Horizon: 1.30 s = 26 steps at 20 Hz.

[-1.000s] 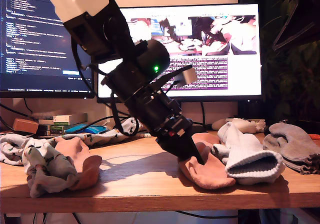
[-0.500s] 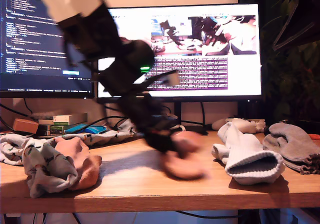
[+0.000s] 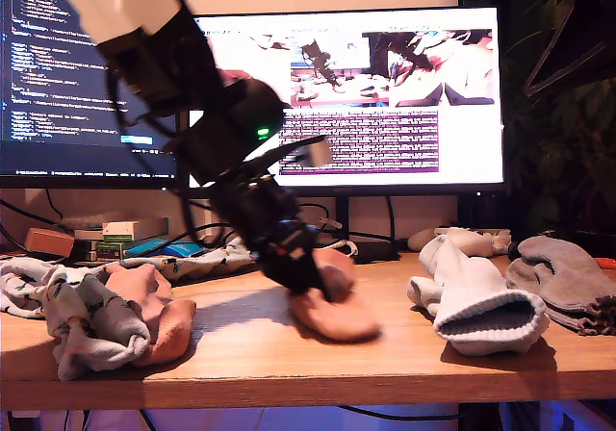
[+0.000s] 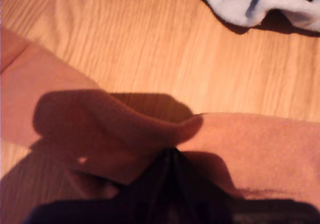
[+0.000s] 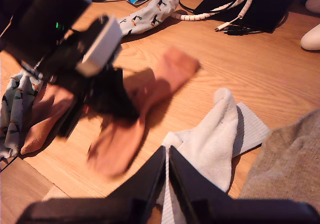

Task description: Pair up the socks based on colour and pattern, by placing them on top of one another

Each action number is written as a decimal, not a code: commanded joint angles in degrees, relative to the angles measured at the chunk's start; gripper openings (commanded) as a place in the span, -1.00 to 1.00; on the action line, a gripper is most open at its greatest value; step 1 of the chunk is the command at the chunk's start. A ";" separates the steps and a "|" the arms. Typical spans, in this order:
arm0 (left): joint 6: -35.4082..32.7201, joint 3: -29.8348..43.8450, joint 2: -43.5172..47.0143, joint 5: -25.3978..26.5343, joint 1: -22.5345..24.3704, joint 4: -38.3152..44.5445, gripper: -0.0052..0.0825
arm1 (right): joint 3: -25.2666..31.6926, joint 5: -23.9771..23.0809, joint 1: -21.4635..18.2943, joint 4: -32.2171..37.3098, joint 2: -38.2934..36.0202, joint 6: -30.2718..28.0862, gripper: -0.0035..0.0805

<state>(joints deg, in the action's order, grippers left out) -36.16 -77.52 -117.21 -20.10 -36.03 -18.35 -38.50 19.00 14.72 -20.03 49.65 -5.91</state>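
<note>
— Exterior view first: where is the pink sock?
— Salmon-pink sock (image 3: 332, 308) on the wooden desk (image 3: 289, 359), near the middle, pinched at its upper fold and blurred. Seen from the first wrist view as a folded pink band (image 4: 120, 134) right at the dark jaws.
— And the tool?
— My first gripper (image 3: 313, 282) closed tight around that sock, jaws together with cloth between them. My second gripper (image 5: 166, 160) seen only in its own view: fingers nearly meeting, nothing between them, above the edge of a white ribbed sock (image 5: 212, 139).
— Other socks?
— Same white ribbed sock (image 3: 476, 301) towards the exterior view's right, cuff open to the camera, well apart from the pink one. Grey sock (image 3: 568, 282) just beyond it, at the right edge. Towards the exterior view's left, a heap: printed pale blue sock (image 3: 82, 320) bunched against a second pink sock (image 3: 159, 311), touching. Another printed sock (image 5: 150, 11) further back by the cables.
— Behind all that?
— Two lit monitors (image 3: 385, 94) and a small stack of boxes (image 3: 120, 234).
</note>
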 commanded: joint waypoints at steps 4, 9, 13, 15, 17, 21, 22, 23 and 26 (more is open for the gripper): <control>-0.96 1.51 6.19 -0.26 0.17 -2.93 -0.93 | 0.55 0.59 0.22 1.57 -0.09 0.09 -0.95; -1.40 1.53 11.08 1.07 1.81 -5.66 -0.93 | 0.57 0.59 0.26 1.55 -0.09 0.09 -0.95; -1.31 1.53 12.96 1.79 5.25 -11.50 -0.93 | 0.57 2.21 0.68 1.49 0.20 0.09 -0.95; -0.76 1.53 13.86 1.77 7.26 -14.21 -0.93 | 0.55 3.52 2.36 1.57 1.14 0.07 -0.95; 0.13 1.55 14.71 1.73 8.55 -16.57 -0.93 | 0.52 3.39 3.93 1.49 2.82 0.28 -0.95; 1.88 2.10 17.31 2.32 8.37 -22.88 -0.93 | 0.39 3.34 4.76 2.10 6.25 0.57 -0.95; 2.40 2.56 18.64 3.08 7.87 -23.50 -0.93 | 0.09 3.34 4.76 2.34 6.84 0.55 -0.95; 2.97 3.30 20.11 3.72 7.23 -23.63 -0.93 | -0.15 3.34 4.76 2.45 7.04 0.57 -0.95; 6.27 8.48 25.94 5.22 6.21 -21.66 -0.93 | -0.63 3.32 4.76 2.21 7.56 0.85 -0.95</control>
<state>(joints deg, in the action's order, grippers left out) -30.44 -71.79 -92.47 -15.11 -29.89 -40.27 -38.50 22.13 19.27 -18.17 56.80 -5.58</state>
